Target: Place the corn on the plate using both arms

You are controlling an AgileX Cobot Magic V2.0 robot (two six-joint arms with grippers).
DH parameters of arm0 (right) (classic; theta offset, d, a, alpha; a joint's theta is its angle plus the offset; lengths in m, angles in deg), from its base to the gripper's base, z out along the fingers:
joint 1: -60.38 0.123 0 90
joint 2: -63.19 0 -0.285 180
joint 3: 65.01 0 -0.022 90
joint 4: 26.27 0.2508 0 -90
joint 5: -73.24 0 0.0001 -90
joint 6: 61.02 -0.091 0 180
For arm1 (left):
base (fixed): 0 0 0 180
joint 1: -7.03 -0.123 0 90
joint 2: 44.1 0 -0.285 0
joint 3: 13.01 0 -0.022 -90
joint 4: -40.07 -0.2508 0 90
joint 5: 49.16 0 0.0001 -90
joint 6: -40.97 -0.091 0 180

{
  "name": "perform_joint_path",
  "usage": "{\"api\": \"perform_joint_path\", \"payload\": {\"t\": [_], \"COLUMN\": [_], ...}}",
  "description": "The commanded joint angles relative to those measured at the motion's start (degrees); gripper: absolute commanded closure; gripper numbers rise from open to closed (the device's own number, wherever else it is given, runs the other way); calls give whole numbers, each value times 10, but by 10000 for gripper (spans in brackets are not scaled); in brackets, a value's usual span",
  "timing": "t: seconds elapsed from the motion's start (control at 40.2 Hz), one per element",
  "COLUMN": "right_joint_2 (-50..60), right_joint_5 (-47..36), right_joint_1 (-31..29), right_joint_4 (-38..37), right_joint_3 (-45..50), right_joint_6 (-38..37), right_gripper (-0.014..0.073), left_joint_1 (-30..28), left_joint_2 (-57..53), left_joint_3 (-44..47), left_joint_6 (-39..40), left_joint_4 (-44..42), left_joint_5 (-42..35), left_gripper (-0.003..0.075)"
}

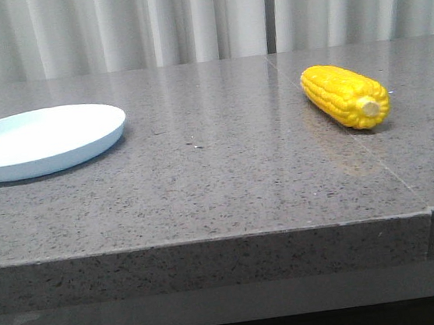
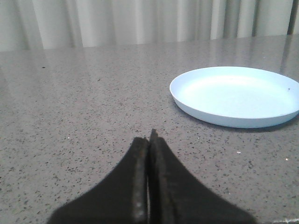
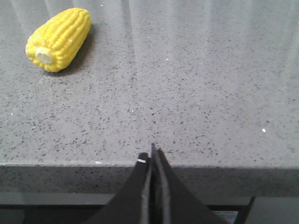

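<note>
The yellow corn (image 1: 346,95) lies on the grey stone table at the right, its pale stub end toward the front. It also shows in the right wrist view (image 3: 59,39). The pale blue-white plate (image 1: 42,140) sits at the left, with nothing on it; it also shows in the left wrist view (image 2: 236,95). Neither gripper shows in the front view. My left gripper (image 2: 149,137) is shut and holds nothing, well above the table short of the plate. My right gripper (image 3: 152,156) is shut and holds nothing, well above the table's front edge, apart from the corn.
The table (image 1: 218,170) has a seam (image 1: 396,181) running from front to back near the corn. A white curtain (image 1: 200,15) hangs behind the table. The table's front edge (image 3: 149,164) lies well below my right fingertips.
</note>
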Motion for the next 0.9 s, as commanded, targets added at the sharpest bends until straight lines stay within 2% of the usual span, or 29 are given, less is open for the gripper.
{"api": "perform_joint_path", "payload": {"t": [0.0,0.497,0.597,0.746,0.87], "right_joint_2": [7,7,7,7,7], "right_joint_5": [-43,-63,-90,-121,-103], "right_joint_1": [-4,-4,-4,-4,-4], "right_joint_4": [-1,-1,-1,-1,-1], "right_joint_3": [-9,-9,-9,-24,-74], "right_joint_6": [5,5,5,5,5], "right_gripper": [683,683,683,683,683], "left_joint_1": [0,0,0,0,0], "left_joint_2": [-10,-10,-10,-10,-10], "left_joint_3": [1,1,1,-5,-44], "left_joint_6": [-1,-1,-1,2,2], "left_joint_4": [2,2,3,16,36], "left_joint_5": [-52,-66,-94,-198,-207], "left_gripper": [741,741,741,741,741]}}
